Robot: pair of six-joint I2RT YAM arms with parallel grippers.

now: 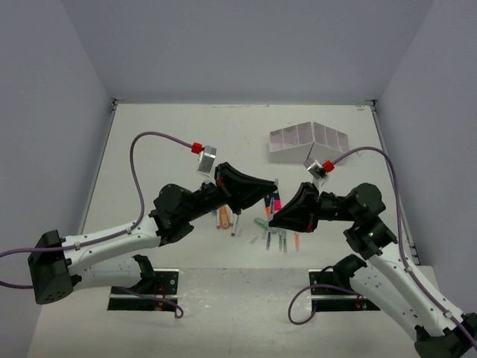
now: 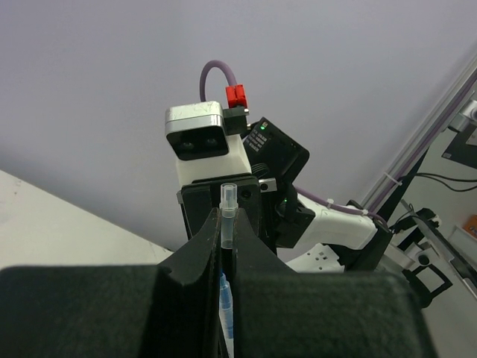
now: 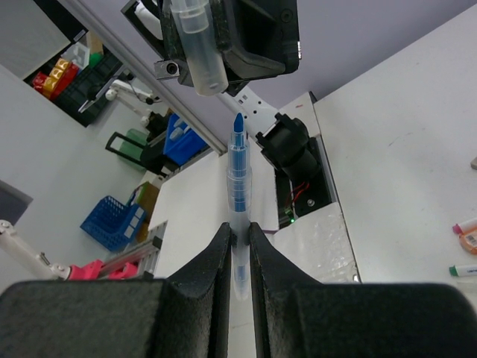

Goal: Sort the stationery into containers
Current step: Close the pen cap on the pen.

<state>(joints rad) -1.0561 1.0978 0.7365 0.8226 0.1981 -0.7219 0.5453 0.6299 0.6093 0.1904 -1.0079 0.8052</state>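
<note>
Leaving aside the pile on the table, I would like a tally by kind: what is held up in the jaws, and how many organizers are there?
Blue pen, uncapped, held in the right arm's jaws: 1
Clear cap, held in the left arm's jaws: 1
White organizer on the table: 1
Total: 3

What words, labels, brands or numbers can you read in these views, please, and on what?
None can be read.
The blue felt-tip pen in the right gripper shows no legible print.
The white slanted desk organizer looks unmarked.
Any print on the loose thin pens is too small to read.
</note>
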